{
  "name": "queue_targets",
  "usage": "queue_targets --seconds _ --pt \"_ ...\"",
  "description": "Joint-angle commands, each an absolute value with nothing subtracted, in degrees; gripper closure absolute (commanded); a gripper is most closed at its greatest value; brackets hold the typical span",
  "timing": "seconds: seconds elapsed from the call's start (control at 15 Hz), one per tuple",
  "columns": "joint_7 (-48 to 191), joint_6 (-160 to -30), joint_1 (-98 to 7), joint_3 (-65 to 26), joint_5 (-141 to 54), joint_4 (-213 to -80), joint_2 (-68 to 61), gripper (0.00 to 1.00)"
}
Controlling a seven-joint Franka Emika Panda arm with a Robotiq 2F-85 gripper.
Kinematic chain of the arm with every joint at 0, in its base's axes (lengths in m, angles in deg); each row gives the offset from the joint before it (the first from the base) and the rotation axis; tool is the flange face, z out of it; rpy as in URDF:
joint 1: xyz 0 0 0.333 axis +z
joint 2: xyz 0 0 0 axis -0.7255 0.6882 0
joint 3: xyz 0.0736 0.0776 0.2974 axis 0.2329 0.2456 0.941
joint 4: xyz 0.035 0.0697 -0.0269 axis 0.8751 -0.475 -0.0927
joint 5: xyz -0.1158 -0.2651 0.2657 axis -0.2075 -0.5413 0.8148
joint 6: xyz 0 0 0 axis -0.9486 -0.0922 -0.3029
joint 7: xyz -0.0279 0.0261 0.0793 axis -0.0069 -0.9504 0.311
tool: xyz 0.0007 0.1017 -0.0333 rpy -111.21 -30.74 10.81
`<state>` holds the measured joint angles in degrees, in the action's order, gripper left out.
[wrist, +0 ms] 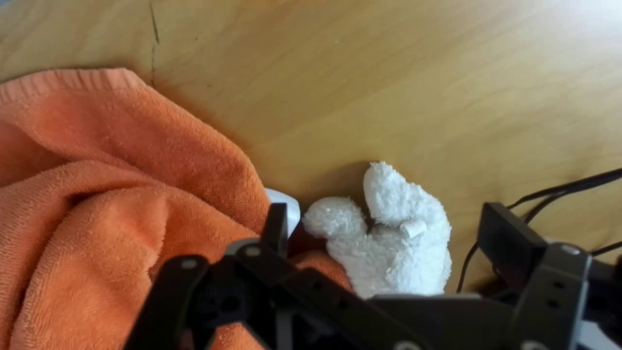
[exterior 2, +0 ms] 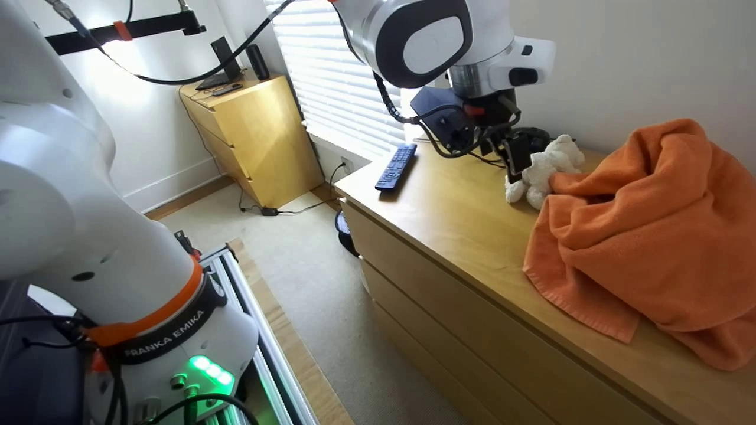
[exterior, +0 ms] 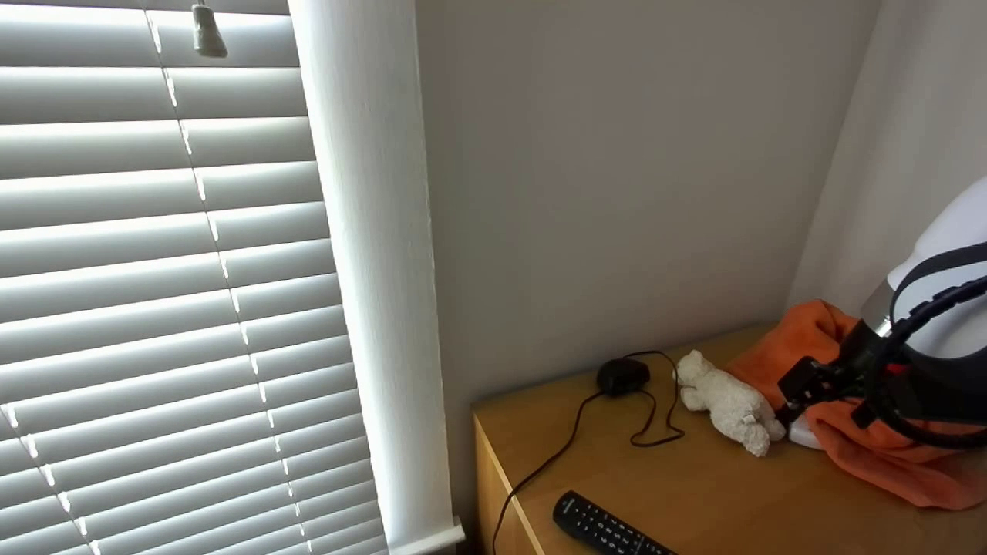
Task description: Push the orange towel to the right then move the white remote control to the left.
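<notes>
On the dresser (exterior 2: 466, 218), plush toy (exterior: 729, 401) beside orange towel (exterior 2: 649, 224), black remote (exterior 2: 396, 167) apart, fingers (wrist: 510, 238) parted

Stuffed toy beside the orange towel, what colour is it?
White; the stuffed toy shows best in the wrist view.

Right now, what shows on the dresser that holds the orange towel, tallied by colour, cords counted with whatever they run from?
Orange: 1, the towel
White: 2, the toy and an object partly hidden by the towel, too little showing to name
Black: 2, the remote and the box
Total: 5
</notes>
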<state>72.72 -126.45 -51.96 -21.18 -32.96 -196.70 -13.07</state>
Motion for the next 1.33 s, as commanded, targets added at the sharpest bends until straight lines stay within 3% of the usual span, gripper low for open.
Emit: queue_targets --seconds 0.0,0.6,1.0,1.27 --pt "73.82 -131.73 -52.75 -19.94 -29.15 -193.46 -7.20 0.00" --pt "84.54 -138.06 -63.02 -7.72 -18.06 -187.01 1.69 0.00" --pt "86.65 -138.09 -68.22 -4.94 -18.59 -185.31 4.97 0.00" --pt "84.93 -137.33 -65.98 -9.67 -21.00 -185.68 5.65 0.00"
